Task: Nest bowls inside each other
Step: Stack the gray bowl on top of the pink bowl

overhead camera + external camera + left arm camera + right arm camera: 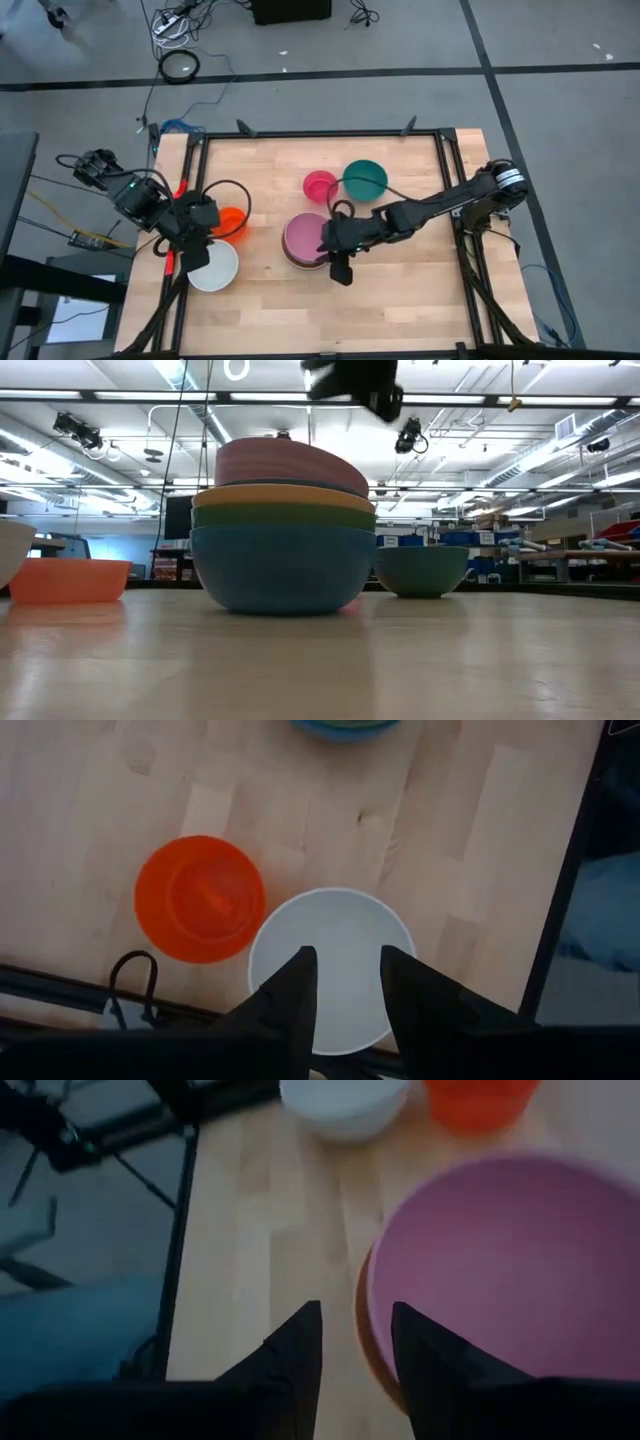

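High view: my right gripper (341, 262) hangs over the near rim of the bowl stack (303, 240) at table centre, fingers apart, holding nothing. The mauve bowl (510, 1270) sits tilted on top — not seated. Pink bowl (320, 187) and teal bowl (365, 179) lie just beyond the stack, farther from me than my left gripper (343, 990), which is parted over the white bowl (214, 266) beside the orange bowl (231, 222).

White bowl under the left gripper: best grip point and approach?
Pinch the white bowl by its rim, coming straight down. It sits upright and open, so the thin wall is the only edge narrow enough to fit between the fingers. The left gripper hangs open above it; probably take the rim side away from the orange bowl for clearance.
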